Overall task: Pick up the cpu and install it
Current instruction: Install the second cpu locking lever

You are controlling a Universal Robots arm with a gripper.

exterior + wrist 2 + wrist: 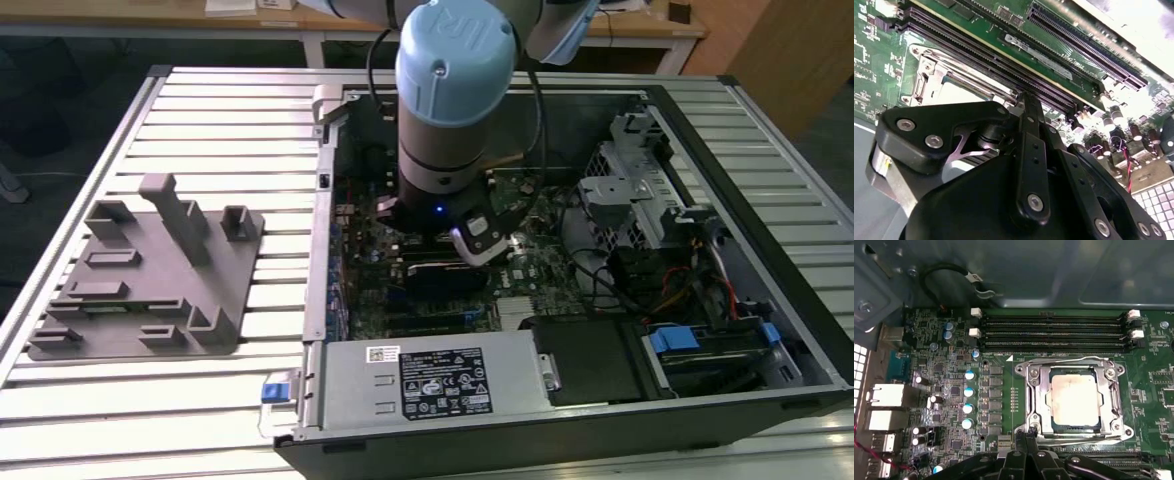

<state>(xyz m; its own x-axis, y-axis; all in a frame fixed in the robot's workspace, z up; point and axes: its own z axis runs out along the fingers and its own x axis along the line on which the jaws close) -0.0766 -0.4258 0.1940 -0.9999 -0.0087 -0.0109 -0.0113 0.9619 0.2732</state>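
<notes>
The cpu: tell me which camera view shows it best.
The first wrist view. There the cpu lies flat in the socket frame, its whole pale top plate open to the camera. In the second wrist view the gripper's black links cover most of it. In the exterior view the arm stands over that spot.

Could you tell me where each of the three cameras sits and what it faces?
Exterior view: off the arm, above, looking down at the open black computer case on the slatted table; the arm's grey-blue wrist shows.
First wrist view: on the arm, facing the green motherboard and silvery square cpu in its socket; black gripper shows.
Second wrist view: close behind the gripper.
Both wrist views share the motherboard.
</notes>
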